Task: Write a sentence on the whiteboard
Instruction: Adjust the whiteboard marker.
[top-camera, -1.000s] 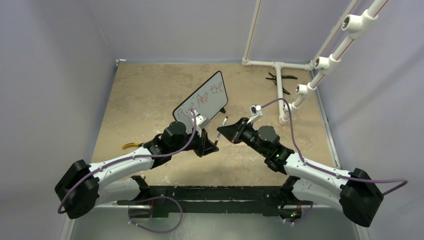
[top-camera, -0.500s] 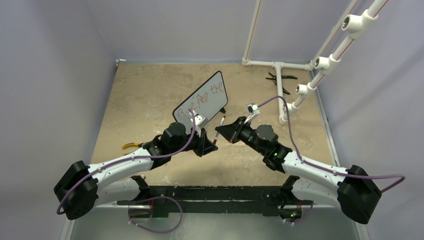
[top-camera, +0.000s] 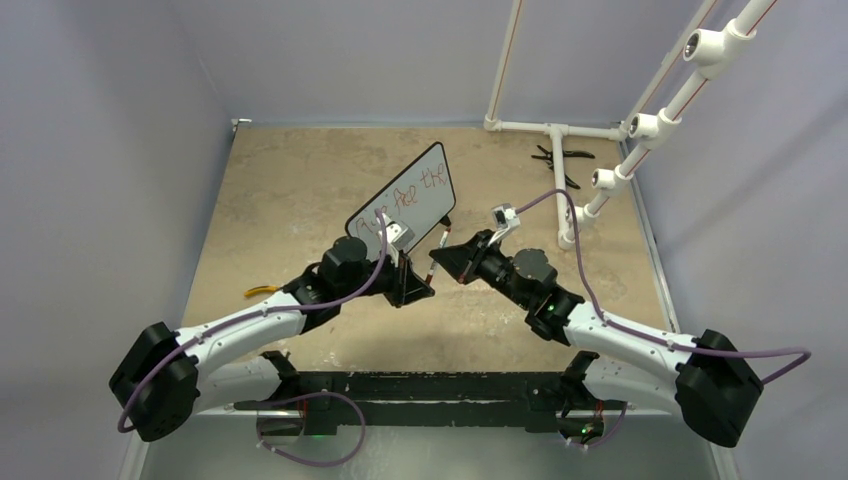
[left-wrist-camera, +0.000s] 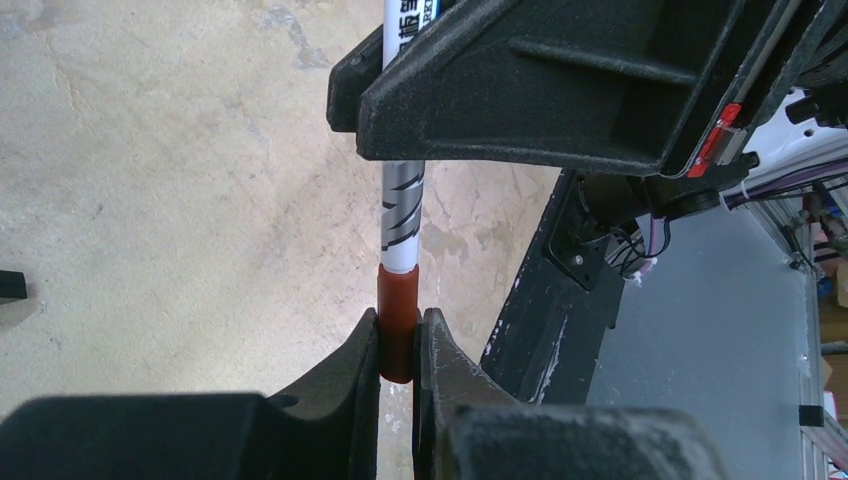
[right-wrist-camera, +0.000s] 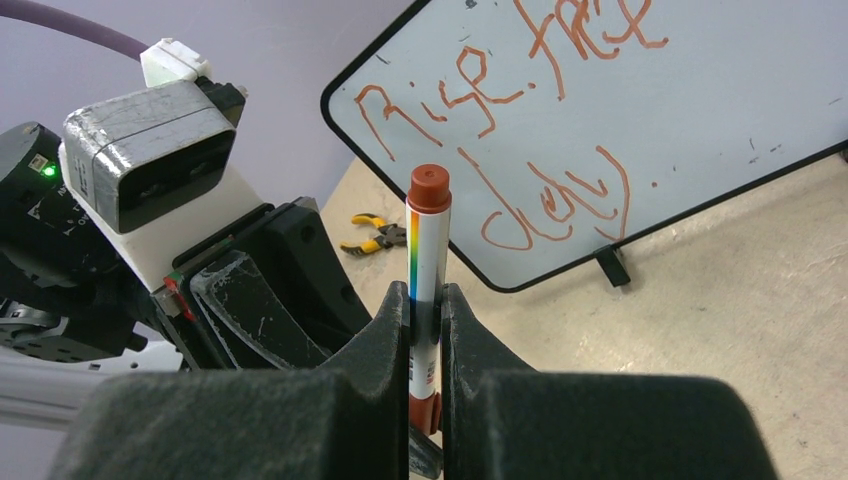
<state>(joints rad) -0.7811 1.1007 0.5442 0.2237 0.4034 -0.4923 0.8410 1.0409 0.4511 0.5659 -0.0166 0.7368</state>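
Plain pale lavender walls (top-camera: 110, 150) close in the left, back and right sides of a counter (top-camera: 290, 190) with a mottled beige, stone-like top. A frame of white plastic pipes (top-camera: 556, 160) stands at the counter's far right corner and rises along the right wall. The light is soft and even, and a black rail (top-camera: 420, 385) runs along the near edge.

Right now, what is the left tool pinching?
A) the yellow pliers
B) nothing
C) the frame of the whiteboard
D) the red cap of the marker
D: in the left wrist view the left tool is shut on the red cap of the marker.
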